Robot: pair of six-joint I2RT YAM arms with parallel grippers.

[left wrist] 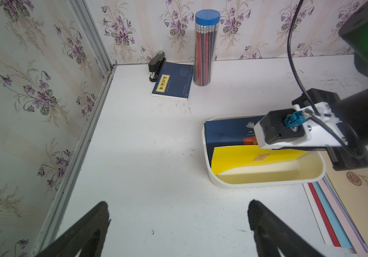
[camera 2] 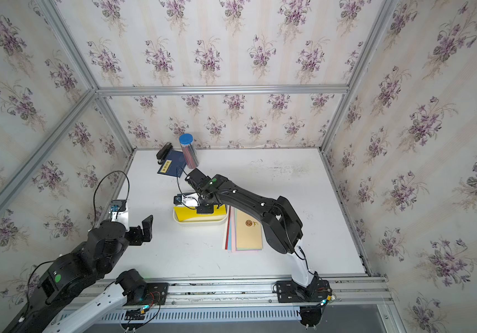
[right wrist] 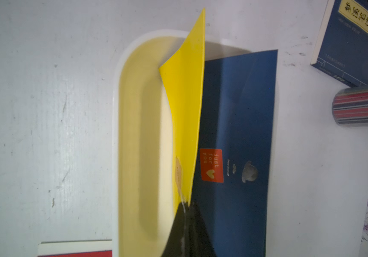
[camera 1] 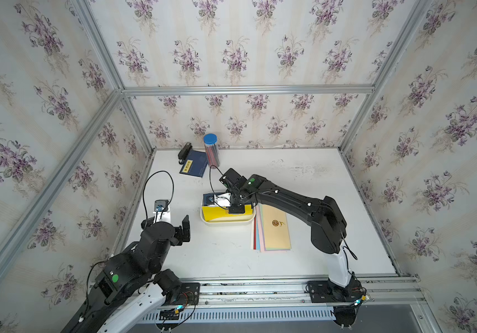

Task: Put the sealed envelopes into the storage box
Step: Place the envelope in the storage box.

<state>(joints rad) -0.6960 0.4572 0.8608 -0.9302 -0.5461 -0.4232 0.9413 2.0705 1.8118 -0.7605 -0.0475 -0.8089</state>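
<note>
The right gripper (right wrist: 186, 205) pinches an edge of the yellow envelope (right wrist: 185, 100), tilted inside the storage box (camera 1: 227, 221) at the centre of both top views, above a dark blue envelope (right wrist: 238, 111). The other envelopes (camera 1: 274, 230) lie stacked just right of the box. The left gripper (left wrist: 178, 213), lower left there, is spread wide.

Counted on the tabletop (camera 1: 217, 259): one white storage box (left wrist: 256, 184); two envelopes at it, one yellow envelope (left wrist: 241, 158) and one navy envelope (left wrist: 225, 133); one fanned stack (camera 1: 277, 236) of at least six more, edges too close for a firmer tally; one pencil tube (camera 1: 211, 151); one navy booklet (camera 1: 194, 167); one black stapler (camera 1: 184, 151); two robot arms, left arm (camera 1: 133, 265) and right arm (camera 1: 295, 201).
</note>
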